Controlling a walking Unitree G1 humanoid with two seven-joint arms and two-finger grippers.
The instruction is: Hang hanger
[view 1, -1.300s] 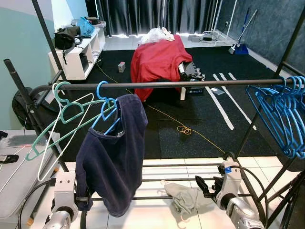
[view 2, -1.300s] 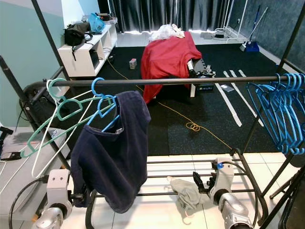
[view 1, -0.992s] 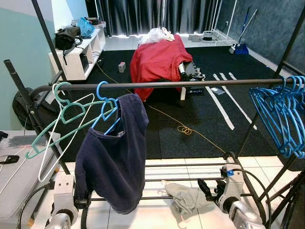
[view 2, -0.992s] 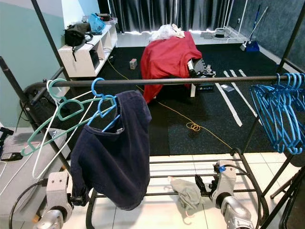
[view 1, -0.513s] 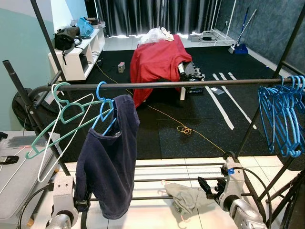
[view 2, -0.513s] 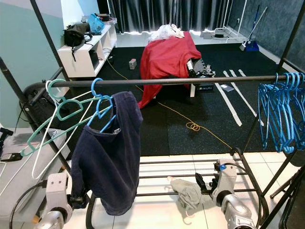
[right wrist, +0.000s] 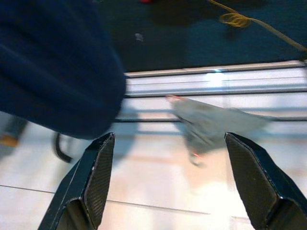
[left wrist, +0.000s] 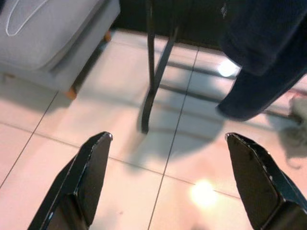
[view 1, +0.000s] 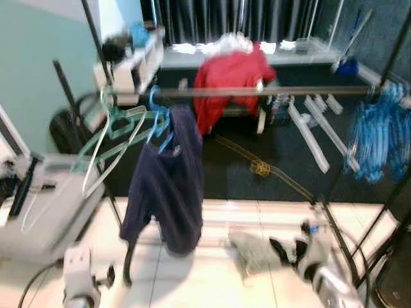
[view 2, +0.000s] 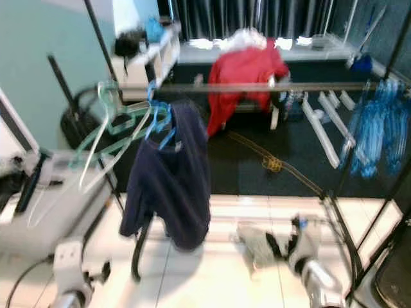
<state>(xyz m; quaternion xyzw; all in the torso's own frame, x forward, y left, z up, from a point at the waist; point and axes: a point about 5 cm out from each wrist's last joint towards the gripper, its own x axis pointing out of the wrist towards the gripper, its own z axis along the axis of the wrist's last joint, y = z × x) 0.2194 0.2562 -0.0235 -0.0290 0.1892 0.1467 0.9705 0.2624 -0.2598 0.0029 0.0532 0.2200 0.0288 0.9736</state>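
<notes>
The head views are blurred. A dark rail [view 1: 257,92] crosses the rack. From it hangs a navy garment [view 1: 168,186] on a blue hanger [view 1: 157,120], beside a teal hanger [view 1: 119,128] and a white one. A bunch of blue hangers [view 1: 379,135] hangs at the rail's right end. A grey garment [view 1: 249,247] lies on the tiles under the rack. My left gripper [left wrist: 169,137] is open and low over the tiles, near the rack's foot. Low beside the grey garment [right wrist: 211,122], my right gripper [right wrist: 169,136] is open and holds nothing.
A grey cushioned seat [view 1: 45,205] with a white hanger on it stands at the left. Behind the rack are a red cloth over furniture [view 1: 234,74], a white shelf [view 1: 138,61] and a yellow cable [view 1: 260,168] on the dark mat. The rack's leg [left wrist: 151,81] is close to my left gripper.
The whole picture has shifted and blurred, so the camera has moved: the rack looks smaller and more of the grey seat shows. Both grippers stay low and open.
</notes>
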